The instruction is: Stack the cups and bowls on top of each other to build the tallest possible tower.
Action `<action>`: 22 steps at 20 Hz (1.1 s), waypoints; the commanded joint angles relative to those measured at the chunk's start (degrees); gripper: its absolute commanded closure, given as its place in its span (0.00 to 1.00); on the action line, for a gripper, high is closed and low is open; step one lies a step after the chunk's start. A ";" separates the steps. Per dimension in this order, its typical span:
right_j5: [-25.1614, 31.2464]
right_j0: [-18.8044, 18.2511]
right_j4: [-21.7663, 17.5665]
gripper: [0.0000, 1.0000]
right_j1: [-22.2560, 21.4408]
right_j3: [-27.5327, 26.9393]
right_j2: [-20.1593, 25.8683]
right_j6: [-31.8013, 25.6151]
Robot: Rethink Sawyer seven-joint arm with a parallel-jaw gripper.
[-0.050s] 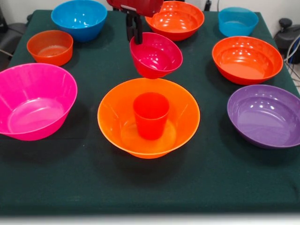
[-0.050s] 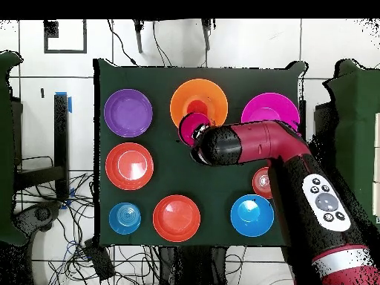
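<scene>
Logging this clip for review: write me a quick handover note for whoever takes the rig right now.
Pincer: shut on the rim of the small magenta bowl, held tilted in the air behind the tower's base.
Tower: an orange-red cup stands upright inside the large yellow-orange bowl; nothing more is stacked.
Left: place the magenta bowl, then add the pink bowl, purple bowl, the blue ones and the orange-red ones, all separate on the table.

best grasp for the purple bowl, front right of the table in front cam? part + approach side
Probably the rim, pinched from above. The purple bowl sits upright and open, with a thin flared wall too wide to span, so one finger inside and one outside suits it. The rim arc toward the table's middle looks easiest: the orange-red bowl sits close on one side. The gripper already holds the magenta bowl by its rim this way.
</scene>
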 commanded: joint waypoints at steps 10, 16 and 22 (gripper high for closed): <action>6.09 1.06 -3.21 1.00 4.42 -6.70 2.73 -17.33; 6.74 0.43 -2.76 1.00 5.50 -8.27 3.11 -19.10; 6.93 1.56 -3.88 1.00 5.47 -9.04 1.83 -18.02</action>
